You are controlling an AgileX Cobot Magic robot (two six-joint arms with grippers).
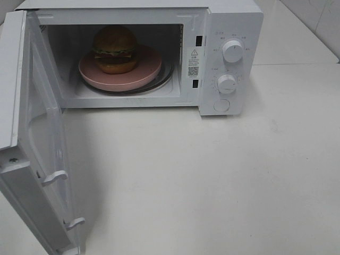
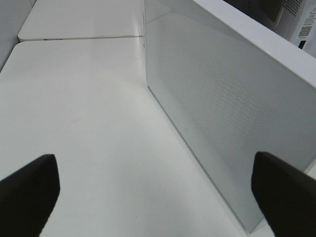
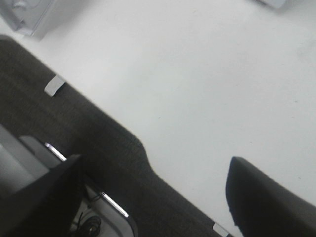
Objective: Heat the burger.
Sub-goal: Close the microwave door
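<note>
Microwave [image 1: 234,21] stands with its door [image 1: 40,133] wide open. Burger [image 1: 115,49] sits on pink plate [image 1: 144,74] inside the cavity, on what looks like a glass turntable [image 1: 169,75]. Left gripper [image 2: 154,170] jaws spread wide beside the door, empty. Right gripper [image 3: 155,165] jaws apart over table [image 1: 212,175], empty.

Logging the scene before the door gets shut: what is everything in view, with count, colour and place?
microwave: one, white, back of the table, open
door: one, white, swung out at the left
burger: one, golden-brown with green lettuce, on the plate
plate: one, pink, inside the microwave
knobs: two, white, microwave's right panel
table: one, white, under everything
left pincer: one, black, open, beside the door
right pincer: one, black, open, over the table's edge
</note>
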